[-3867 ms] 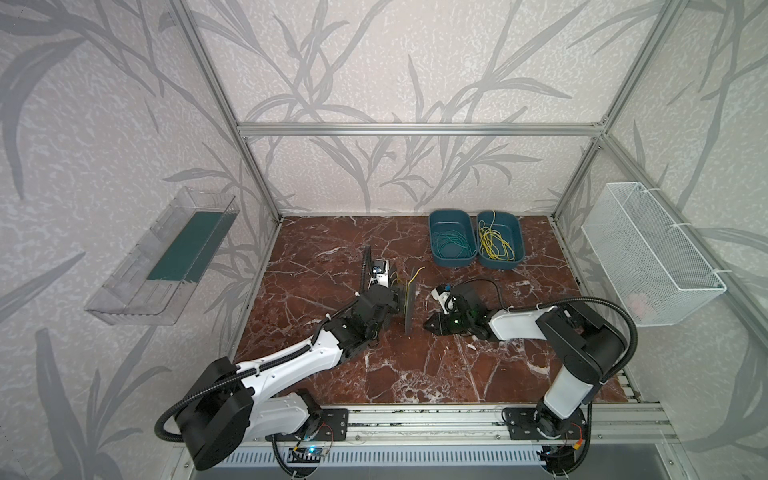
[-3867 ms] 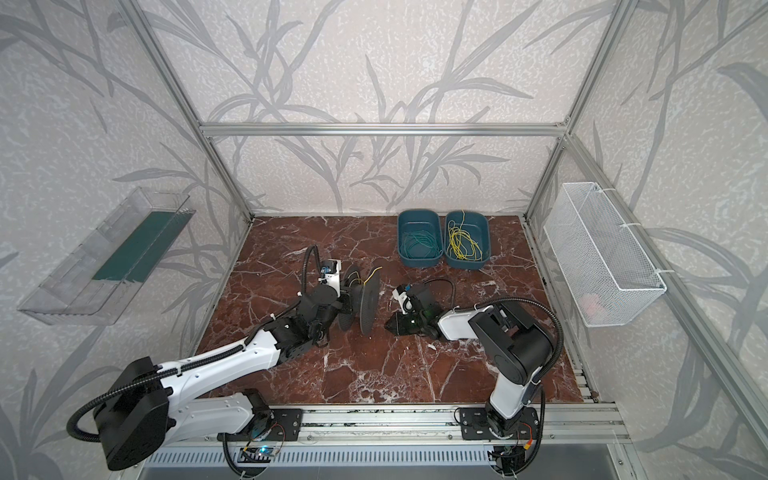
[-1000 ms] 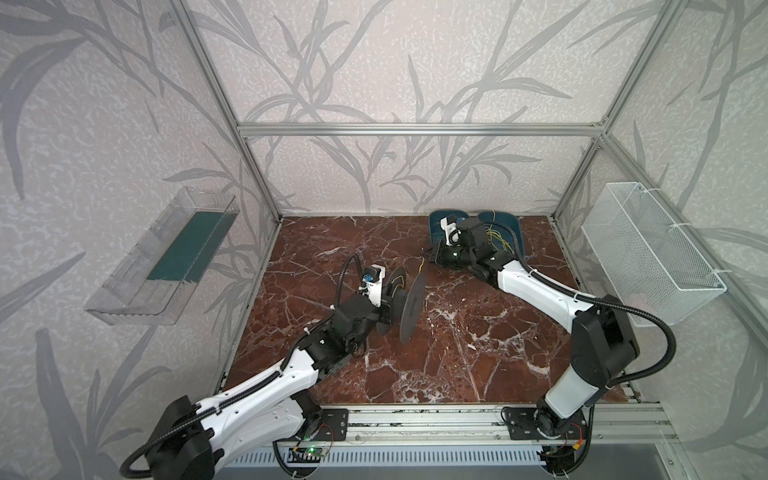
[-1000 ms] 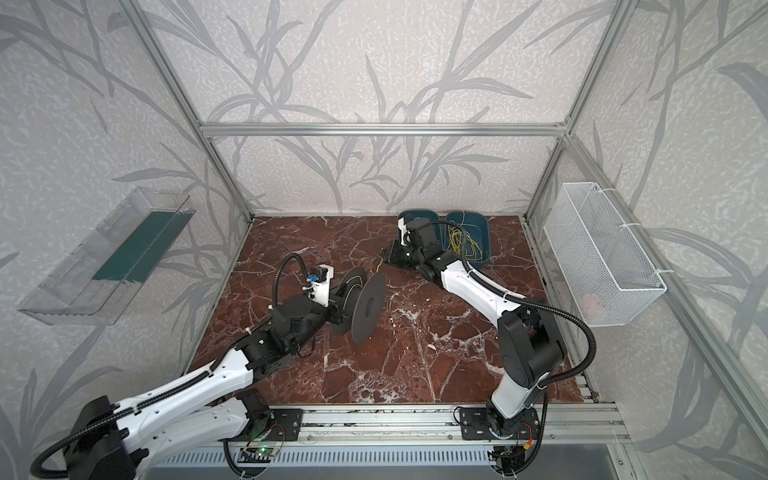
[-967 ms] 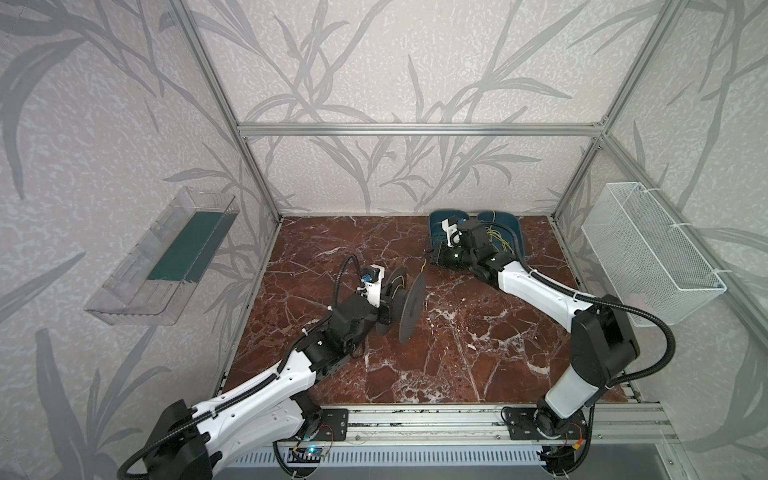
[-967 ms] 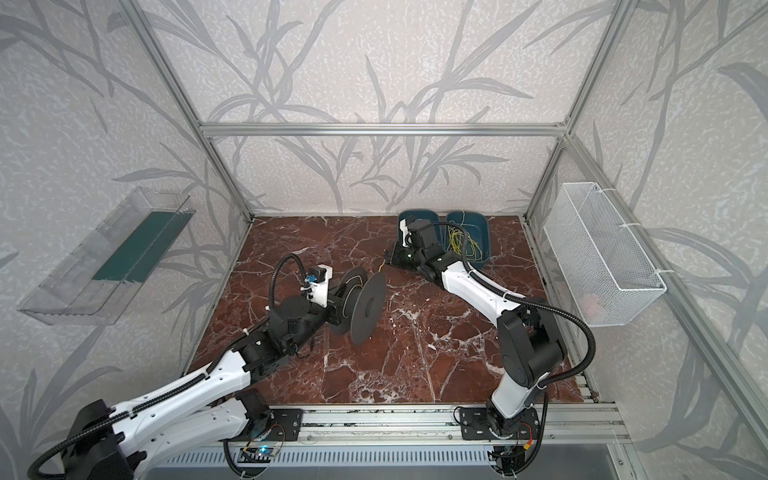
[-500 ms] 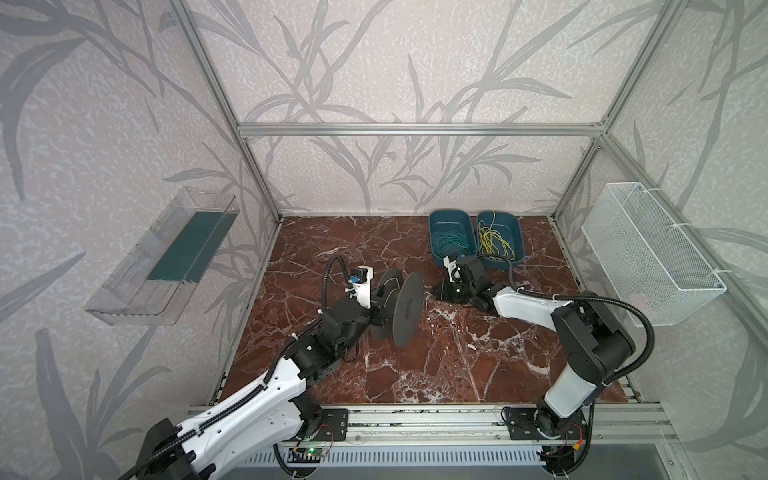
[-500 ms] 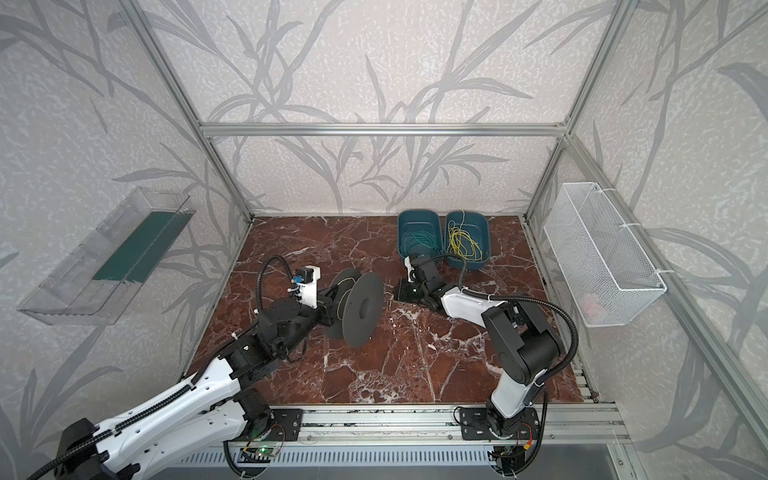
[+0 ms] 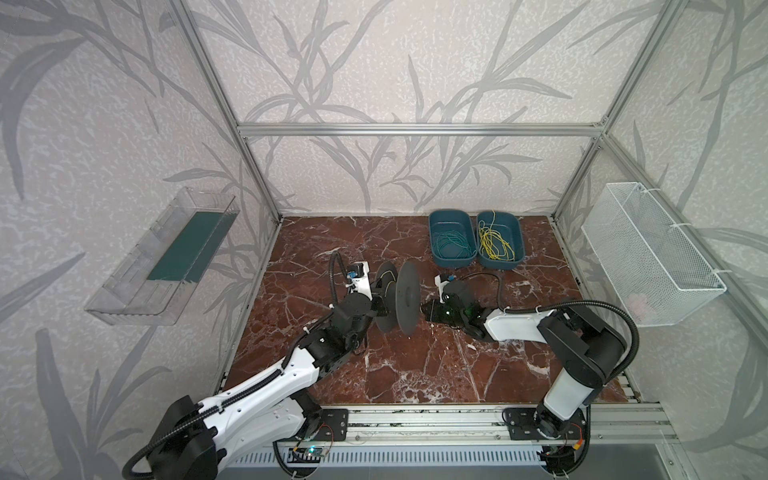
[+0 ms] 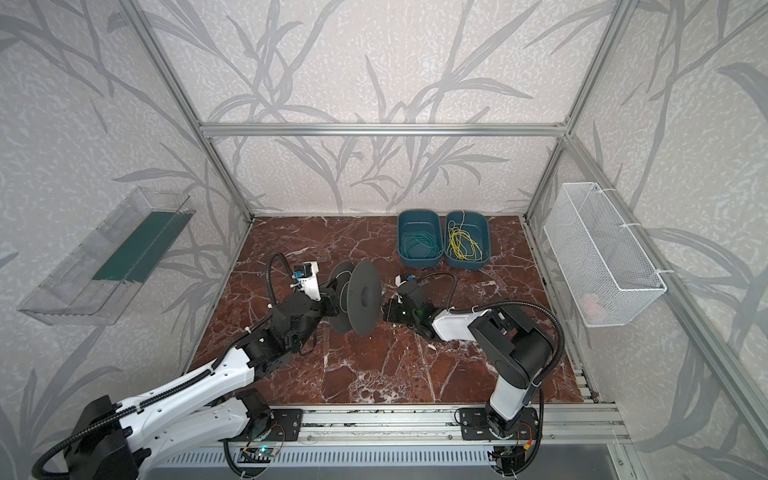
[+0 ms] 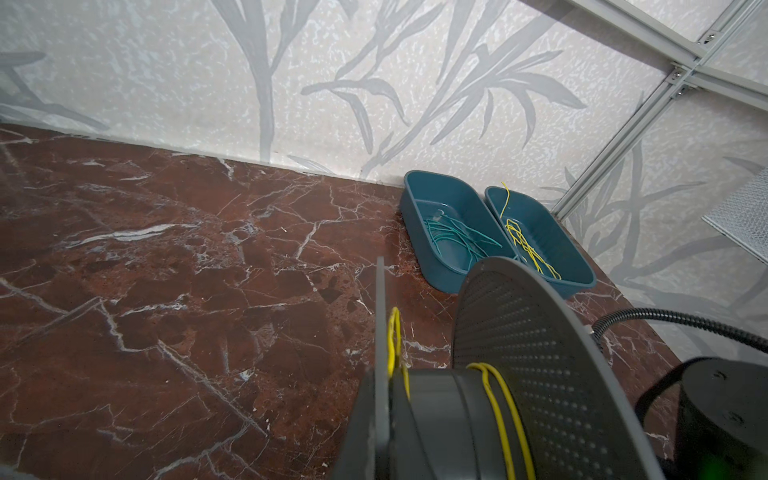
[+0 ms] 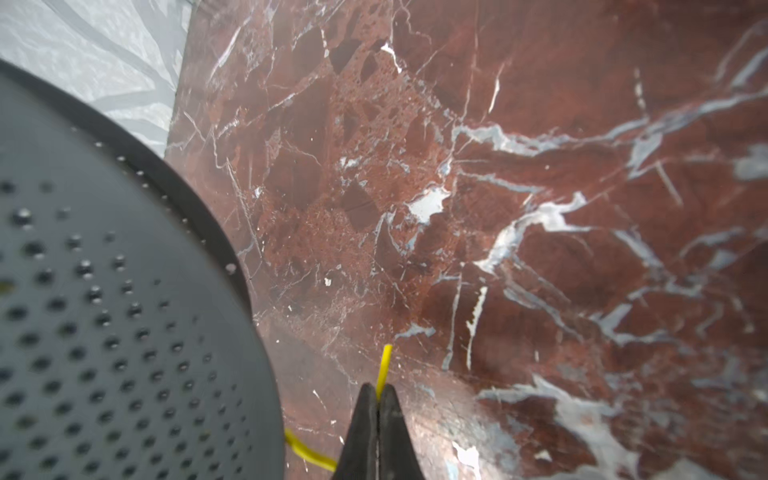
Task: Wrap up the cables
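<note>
Right wrist view: your right gripper is squeezed closed on the yellow cable. The cable's tip pokes out past the fingers, just beside the gray spool. Your right arm lies low over the marble floor, reaching toward the spool. In a top view your left gripper is clamped on the spool, with the left arm stretched forward. More yellow cables lie in a blue bin by the back wall, well apart, with floor between.

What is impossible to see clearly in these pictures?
- Fingertips of the left gripper: hidden by the spool in both top views, outside the left wrist view.
- Yellow cable from right gripper to spool: too thin in both top views.
- Pink item in the wire basket: too small.
</note>
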Controlling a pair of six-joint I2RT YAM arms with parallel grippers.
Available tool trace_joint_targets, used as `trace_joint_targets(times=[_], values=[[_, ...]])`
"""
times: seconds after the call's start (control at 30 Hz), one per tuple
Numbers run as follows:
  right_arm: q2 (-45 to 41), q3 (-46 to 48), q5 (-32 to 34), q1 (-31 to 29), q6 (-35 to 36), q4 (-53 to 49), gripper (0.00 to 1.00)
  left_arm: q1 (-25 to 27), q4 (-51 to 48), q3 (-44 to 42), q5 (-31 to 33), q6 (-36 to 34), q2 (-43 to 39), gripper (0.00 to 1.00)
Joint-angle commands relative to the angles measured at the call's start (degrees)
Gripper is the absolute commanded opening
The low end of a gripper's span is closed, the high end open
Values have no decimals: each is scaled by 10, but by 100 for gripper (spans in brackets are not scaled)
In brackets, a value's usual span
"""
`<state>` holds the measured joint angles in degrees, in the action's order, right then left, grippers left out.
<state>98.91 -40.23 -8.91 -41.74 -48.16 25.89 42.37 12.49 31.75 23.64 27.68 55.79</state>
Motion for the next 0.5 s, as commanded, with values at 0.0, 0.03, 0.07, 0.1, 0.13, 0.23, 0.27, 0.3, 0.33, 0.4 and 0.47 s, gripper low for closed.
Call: trace_joint_targets(times=[0.0, 0.03, 0.07, 0.1, 0.13, 0.23, 0.27, 0.3, 0.33, 0.4, 0.47], values=[[4, 37, 28, -30, -46, -6, 0, -13, 139, 19, 141, 38, -2, 0], [0, 40, 38, -39, -52, -4, 0, -13, 140, 21, 150, 43, 4, 0], [-3, 42, 51, -50, -56, -4, 0, -13, 143, 22, 159, 50, 9, 0], [-8, 44, 67, -62, -60, -8, 0, -12, 146, 25, 171, 55, 17, 0], [-8, 46, 84, -70, -64, -10, 0, -12, 142, 29, 180, 64, 21, 0], [-32, 52, 131, -99, -74, -20, 0, -8, 130, 43, 216, 85, 41, 0], [-37, 55, 148, -109, -78, -24, 0, -7, 129, 47, 227, 89, 48, 0], [-43, 60, 164, -119, -79, -20, 0, -7, 126, 50, 238, 95, 54, 0], [-47, 61, 177, -127, -82, -23, 0, -5, 123, 54, 248, 99, 57, 0], [-55, 60, 193, -143, -81, -30, 0, 0, 112, 65, 275, 100, 65, 0], [-60, 56, 201, -153, -78, -36, 0, 5, 99, 75, 296, 104, 72, 0]])
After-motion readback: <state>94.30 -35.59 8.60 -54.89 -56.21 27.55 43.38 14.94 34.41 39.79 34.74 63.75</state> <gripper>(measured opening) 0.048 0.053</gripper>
